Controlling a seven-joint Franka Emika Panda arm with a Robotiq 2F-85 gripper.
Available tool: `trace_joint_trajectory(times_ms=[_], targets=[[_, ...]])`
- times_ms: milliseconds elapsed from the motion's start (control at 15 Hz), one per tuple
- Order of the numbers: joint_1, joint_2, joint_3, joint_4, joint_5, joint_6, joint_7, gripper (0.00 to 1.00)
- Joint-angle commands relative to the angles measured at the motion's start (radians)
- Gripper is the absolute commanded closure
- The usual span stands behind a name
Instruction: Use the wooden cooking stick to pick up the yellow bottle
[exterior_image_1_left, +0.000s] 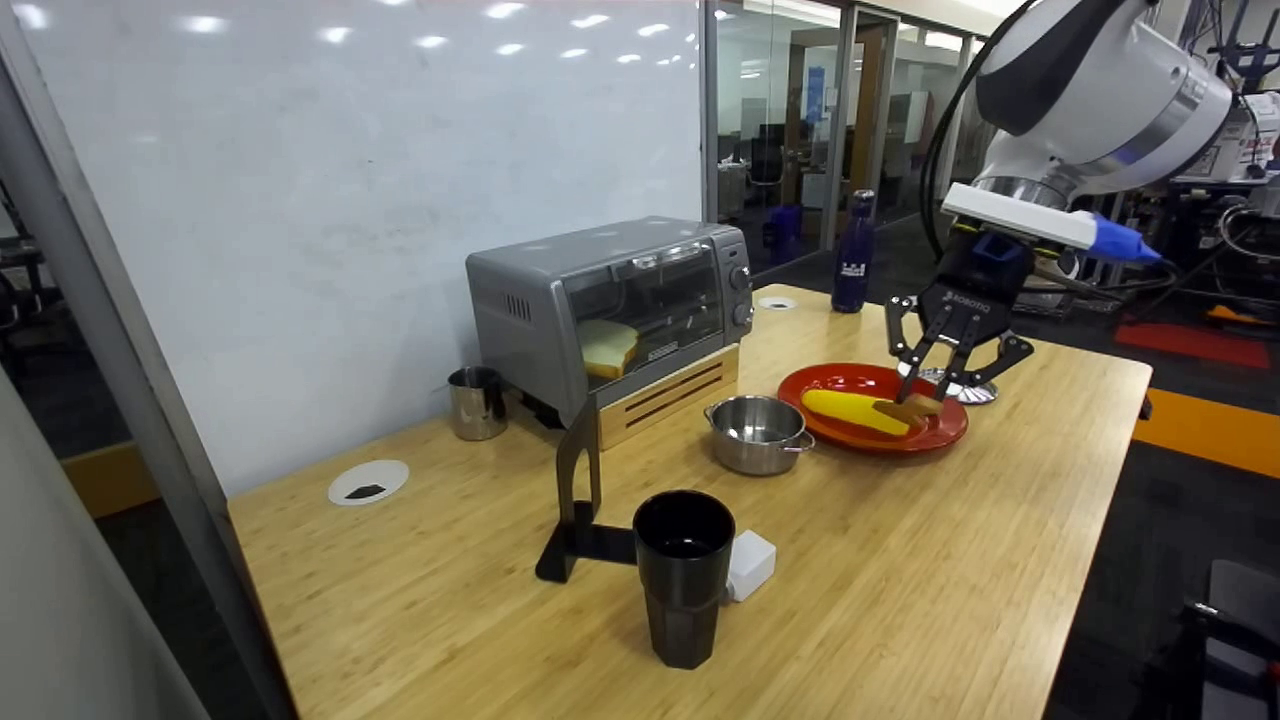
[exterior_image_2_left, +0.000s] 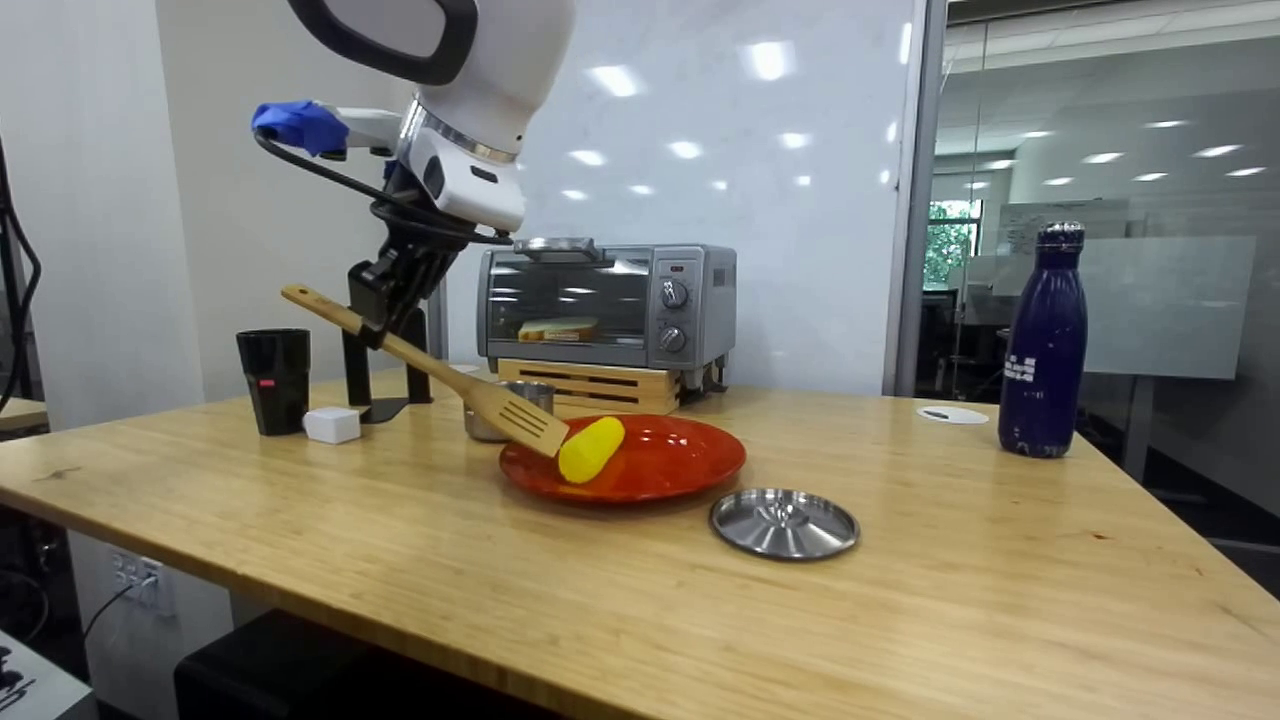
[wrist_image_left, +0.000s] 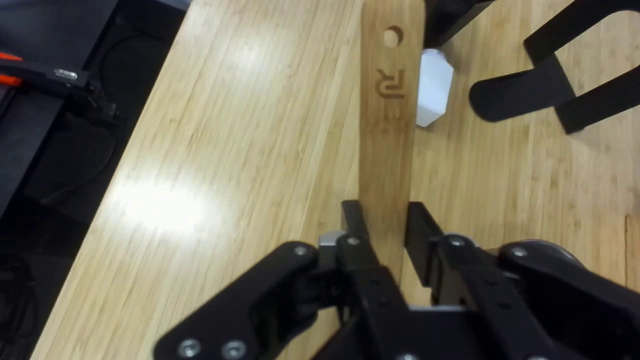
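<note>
Brightly lit, the pale worktop (exterior_image_1_left: 480, 640) has a whiteboard (exterior_image_1_left: 400, 180) along one edge. The gripper (wrist_image_left: 384, 225) clamps a wooden spatula (exterior_image_2_left: 440, 370).

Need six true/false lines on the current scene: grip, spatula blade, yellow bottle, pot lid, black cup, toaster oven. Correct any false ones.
1. The gripper holds the wooden cooking stick by its handle. True.
2. Its blade is solid. False: it has slots.
3. The yellow bottle lies on the red plate. True.
4. The lid covers the steel pot. False: the pot is uncovered; the lid lies on the table.
5. The black cup lies on its side. False: it stands upright.
6. A bread slice is inside the toaster oven. True.
</note>
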Motion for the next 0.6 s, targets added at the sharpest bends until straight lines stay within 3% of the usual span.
trace_joint_trajectory(times_ms=[0, 200, 533], targets=[[0.026, 0.022, 0.039, 0.025, -0.058, 0.083, 0.01, 0.94], [0.049, 0.035, 0.054, 0.05, -0.042, 0.105, -0.02, 0.94], [0.059, 0.083, 0.036, 0.077, 0.081, 0.093, -0.172, 0.94]])
